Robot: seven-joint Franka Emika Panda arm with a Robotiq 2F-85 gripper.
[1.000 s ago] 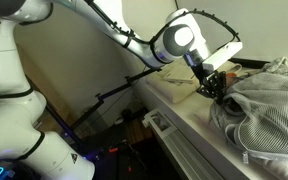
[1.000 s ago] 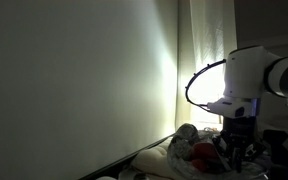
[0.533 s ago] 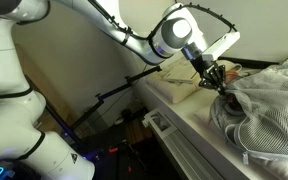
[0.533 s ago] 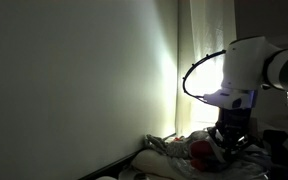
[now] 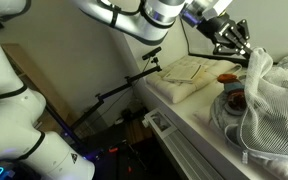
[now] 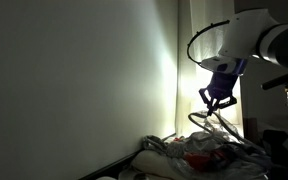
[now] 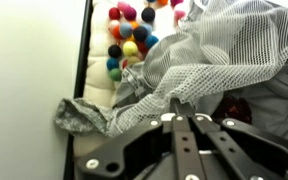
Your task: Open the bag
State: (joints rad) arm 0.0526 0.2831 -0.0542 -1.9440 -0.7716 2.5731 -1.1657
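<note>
The bag is a white mesh bag (image 5: 269, 90) lying on the counter, with reddish things inside. My gripper (image 5: 236, 44) is shut on a fold of the mesh and holds it pulled up well above the counter. In an exterior view the gripper (image 6: 218, 100) hangs high with mesh strands stretched down to the bag (image 6: 209, 155). In the wrist view the closed fingers (image 7: 170, 97) pinch the mesh (image 7: 219, 45), which spreads out ahead of them.
A flat cream cushion or cloth (image 5: 189, 74) lies on the counter behind the bag. Several coloured balls (image 7: 129, 40) lie on a white surface below. A grey patterned cloth (image 7: 84, 116) lies near the fingers. A black stand (image 5: 124, 85) stands beside the counter.
My gripper has risen from the counter, up and away, pulling the mesh of the bag up with it. The bag's top now stands stretched upward.
</note>
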